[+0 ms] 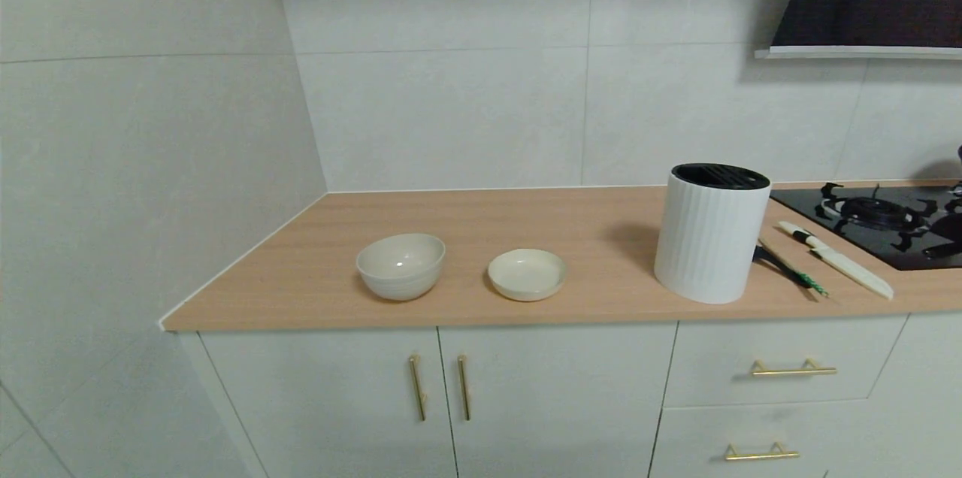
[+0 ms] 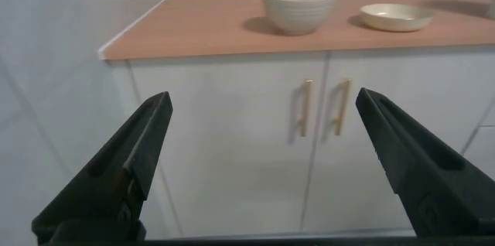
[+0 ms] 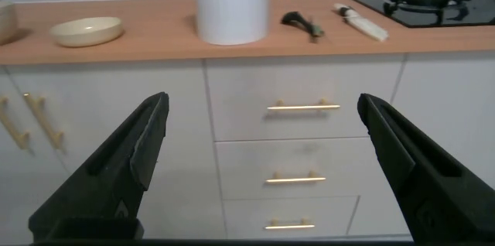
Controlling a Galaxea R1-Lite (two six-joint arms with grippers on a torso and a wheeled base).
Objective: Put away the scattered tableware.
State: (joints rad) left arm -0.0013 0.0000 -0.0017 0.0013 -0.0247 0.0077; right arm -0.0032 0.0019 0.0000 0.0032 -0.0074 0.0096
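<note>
Left gripper [image 2: 263, 169] hung above counter [image 1: 466, 219] level, facing the cupboard doors [image 2: 232, 138]. Its fingers were wide apart with nothing between them.

- Bowl [image 1: 400, 265]: upright on the counter near the front edge, lower than the left gripper and well apart from it.
- Dish [image 1: 527, 273]: shallow, at 3 o'clock of the bowl, near it but not touching.
- Holder [image 1: 712, 232]: white with a black slotted top, upright at 3 o'clock of the dish.
- Utensil [image 1: 789, 271]: black-handled, flat on the counter at 4 o'clock of the holder. One end was near the holder's base, but the two did not touch.
- Knife [image 1: 838, 260]: pale, flat at 3 o'clock of the utensil, between it and the stove [image 1: 879, 221].

Right gripper [image 3: 263, 169] faced the drawers [image 3: 302, 134], also above counter level, fingers spread and empty.

Judgement: nothing had been picked up yet, so the step in hand looked like the approach.
- Each arm would need to stay clear of the counter edge while going forward, or a finger could catch the lip.
- The bowl suited the left arm. One finger inside the rim and one outside, closed gently, seemed best, since the glazed wall looked slippery.
- The knife and utensil suited the right arm. They lay flat, so a grip across the handle from 12 o'clock seemed best, then a tip-down drop into a slot.
- The holder looked light and could tip if nudged.
</note>
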